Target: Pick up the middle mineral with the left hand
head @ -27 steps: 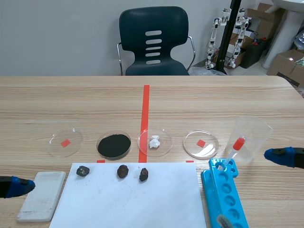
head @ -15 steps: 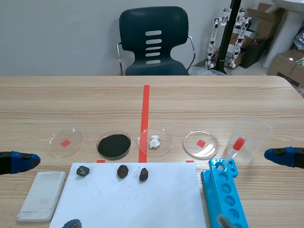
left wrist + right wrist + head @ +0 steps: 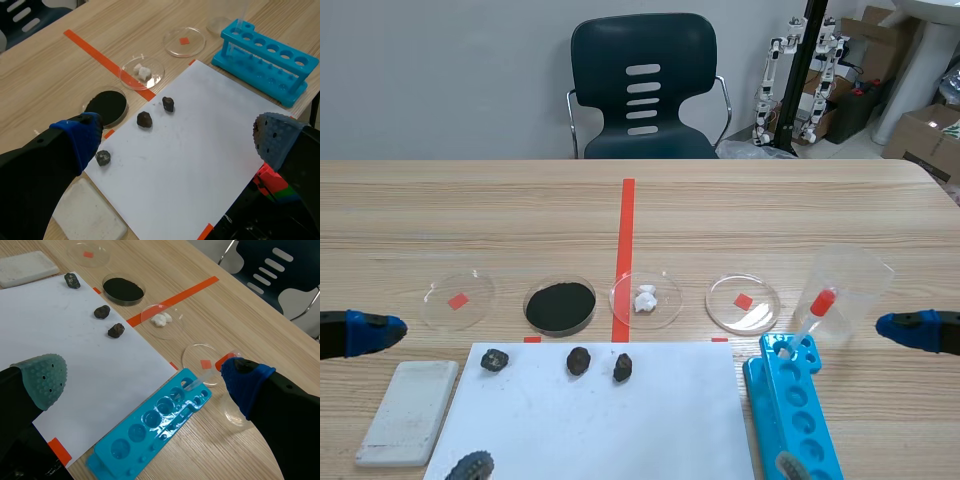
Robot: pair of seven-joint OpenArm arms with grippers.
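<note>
Three dark minerals lie in a row on the far part of a white paper sheet (image 3: 600, 425). The middle mineral (image 3: 579, 361) (image 3: 144, 119) sits between the left one (image 3: 495, 360) and the right one (image 3: 622, 368). My left gripper (image 3: 177, 140) hovers open over the paper's near left part, with the minerals ahead of it and nothing between its fingers. One blue left fingertip (image 3: 372, 331) shows at the table's left. My right gripper (image 3: 145, 380) is open and holds nothing; it stays above the blue rack at the right.
Four petri dishes stand in a row beyond the paper: one with a red mark (image 3: 458, 298), black powder (image 3: 560, 305), white lumps (image 3: 646, 298), another red mark (image 3: 743, 303). A beaker (image 3: 850, 285), a blue test-tube rack (image 3: 795, 420) and a white block (image 3: 410, 410) flank the sheet.
My left gripper has moved away from the table's near edge, and its second fingertip has come into view at the paper's near left corner. The right arm has not moved.
</note>
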